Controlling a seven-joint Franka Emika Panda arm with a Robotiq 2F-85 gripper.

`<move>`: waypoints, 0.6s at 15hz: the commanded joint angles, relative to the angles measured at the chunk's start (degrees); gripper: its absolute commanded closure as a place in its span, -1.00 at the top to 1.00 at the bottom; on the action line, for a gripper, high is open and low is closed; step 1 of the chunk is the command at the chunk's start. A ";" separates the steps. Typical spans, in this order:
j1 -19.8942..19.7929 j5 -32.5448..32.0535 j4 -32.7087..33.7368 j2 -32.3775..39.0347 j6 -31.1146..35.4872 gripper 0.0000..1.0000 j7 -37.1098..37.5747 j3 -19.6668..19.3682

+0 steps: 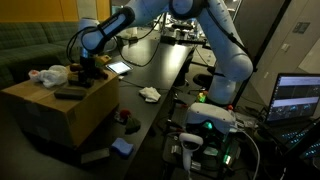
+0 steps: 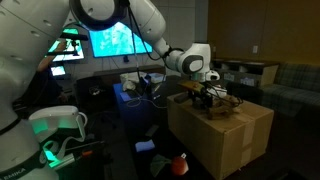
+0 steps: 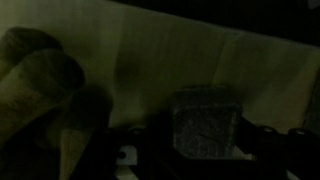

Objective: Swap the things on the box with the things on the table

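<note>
The large brown cardboard box (image 1: 50,118) stands at the left of the long glossy black table (image 1: 165,72). The dark Robotiq gripper (image 1: 86,72) hangs low over the box's flat top, at the edge nearest the table. In the wrist view a small dark squarish object (image 3: 205,125) sits on the cardboard right below the camera, in line with the jaws. The thing to lift therefore seems to lie straight down from them, not off to a side. Its outline looks about as wide as it is long, so no long axis can be read. The jaws are most likely clenched on it, not only standing around it. A white crumpled bundle (image 1: 50,75) and a flat dark slab (image 1: 68,94) lie on the box left of the gripper, apart from it. A white crumpled cloth (image 1: 150,94) lies on the table to the right. The coming move is probably a carry rightward, from box to table.
</note>
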 commanded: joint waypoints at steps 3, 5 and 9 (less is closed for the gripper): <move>0.21 0.26 -3.05 -5.36 -4.52 -0.31 0.83 -1.59; -0.20 0.37 -5.06 -7.92 -5.99 -0.31 0.69 -2.02; -1.76 0.94 -11.28 -13.99 -8.59 -0.31 -0.22 -2.80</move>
